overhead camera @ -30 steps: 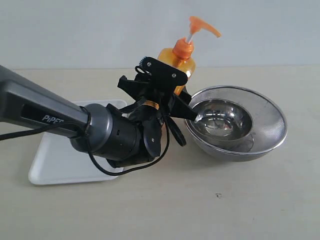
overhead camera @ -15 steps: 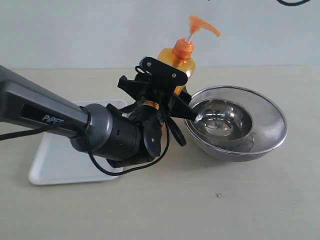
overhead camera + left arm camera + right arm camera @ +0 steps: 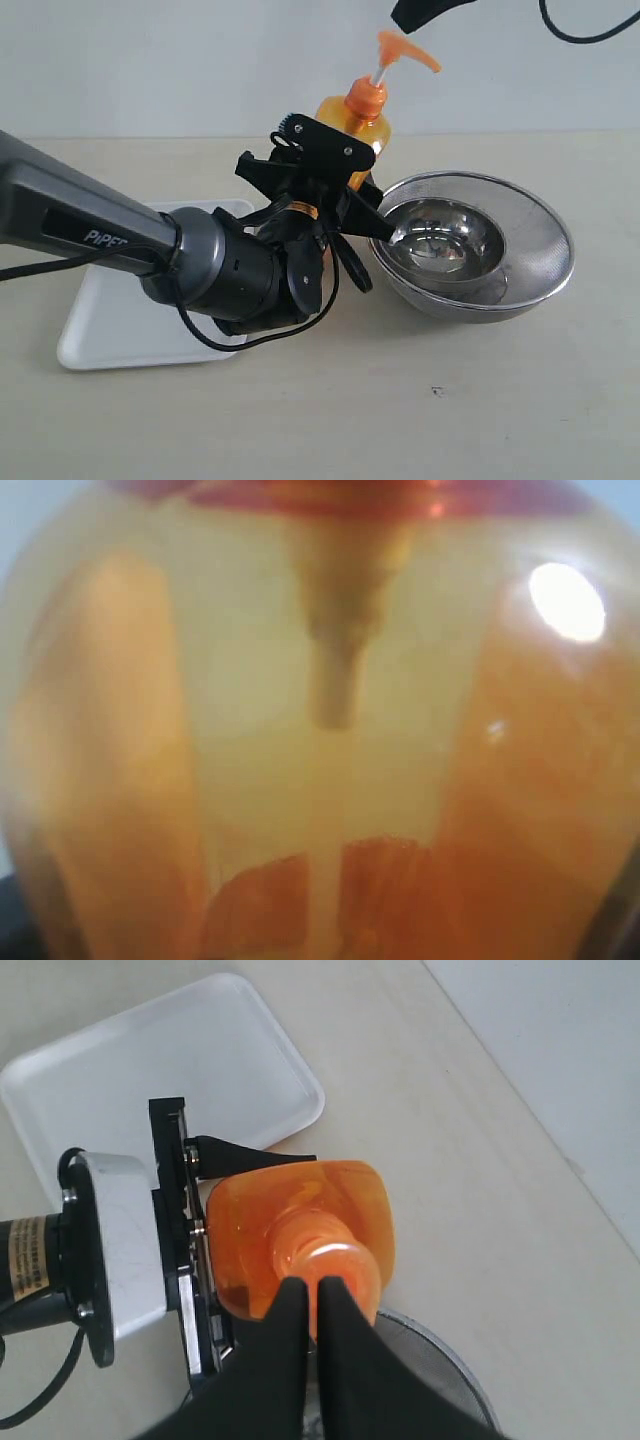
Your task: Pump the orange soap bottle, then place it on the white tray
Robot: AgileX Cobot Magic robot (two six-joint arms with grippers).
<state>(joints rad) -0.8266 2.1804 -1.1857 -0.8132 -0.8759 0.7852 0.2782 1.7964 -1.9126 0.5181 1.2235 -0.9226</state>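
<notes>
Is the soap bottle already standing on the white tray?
No, in the right wrist view the soap bottle stands clear of the white tray, past its corner.

Translucent orange soap bottle (image 3: 372,122), white tray (image 3: 110,320), silver mesh bowl (image 3: 540,235), grey-and-black arm (image 3: 230,270), beige table (image 3: 450,400).

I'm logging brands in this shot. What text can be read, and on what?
"PiPE", rest hidden: on the left arm.
Print on the yellow sticker at that arm's wrist: too small to read.
No label text shows on the orange soap bottle.
</notes>
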